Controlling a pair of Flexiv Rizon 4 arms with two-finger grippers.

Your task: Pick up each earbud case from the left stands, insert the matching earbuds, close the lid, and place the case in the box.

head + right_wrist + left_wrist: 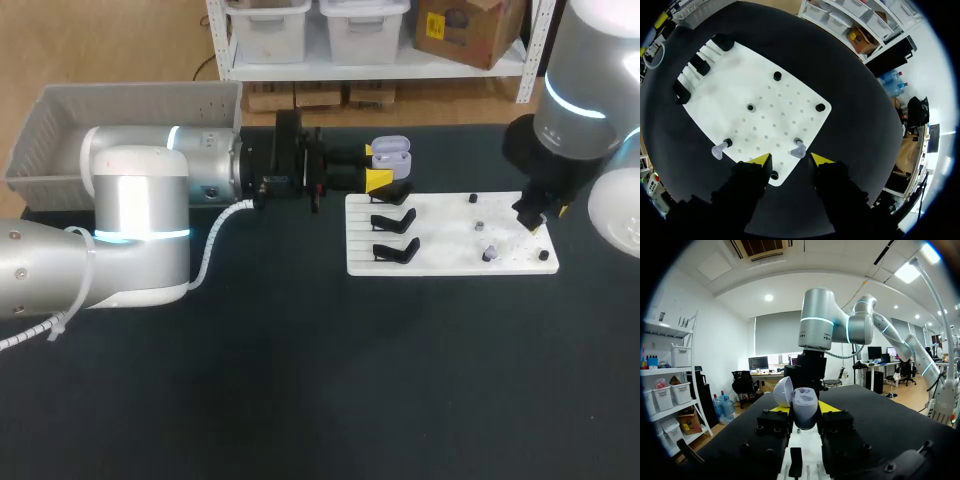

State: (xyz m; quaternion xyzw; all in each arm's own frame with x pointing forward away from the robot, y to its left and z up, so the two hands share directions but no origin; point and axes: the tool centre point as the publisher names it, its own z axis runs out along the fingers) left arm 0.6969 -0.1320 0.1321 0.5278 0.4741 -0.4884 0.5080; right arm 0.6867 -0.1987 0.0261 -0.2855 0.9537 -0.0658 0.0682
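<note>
- The grey box [60, 120] is sitting at the table's far left corner, waiting for the case.
- The left gripper [803, 410] is squeezing the purple case [805, 404] from both sides. It is holding it up, lid open, near the far left corner of the white board [765, 95].
- The right gripper [790, 160] is hanging open over the board's right edge. One earbud [799, 149] is standing on a peg just ahead, between its fingers.
- I think it is getting that earbud. Next it needs to go down and pinch gently.
</note>
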